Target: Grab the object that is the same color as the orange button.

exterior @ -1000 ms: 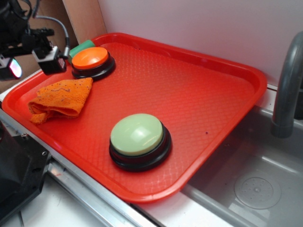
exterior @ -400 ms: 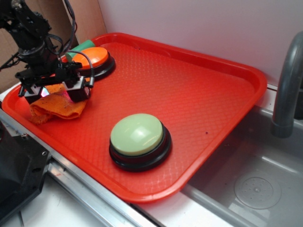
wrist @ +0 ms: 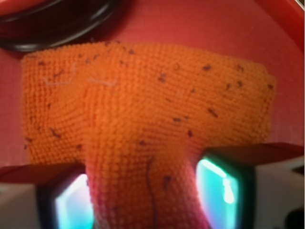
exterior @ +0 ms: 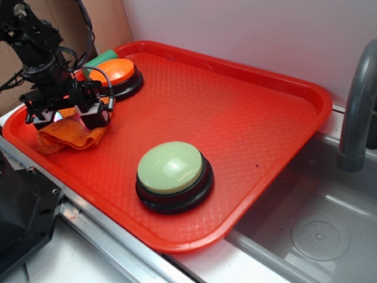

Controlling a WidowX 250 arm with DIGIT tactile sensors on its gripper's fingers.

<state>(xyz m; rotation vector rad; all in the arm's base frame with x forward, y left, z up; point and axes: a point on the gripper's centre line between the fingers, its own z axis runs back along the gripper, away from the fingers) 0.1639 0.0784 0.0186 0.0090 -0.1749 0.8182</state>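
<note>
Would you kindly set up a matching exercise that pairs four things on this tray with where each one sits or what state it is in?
Things:
1. orange cloth
2. orange button
3. pale green button
4. green cylinder

Places or states:
A. at the tray's far corner, behind a button
B. near the tray's front edge, standing alone
C. pinched between the fingers of the gripper
D. just beyond the cloth, on a black base

Pairs: 1-C, 2-D, 3-B, 4-A
</note>
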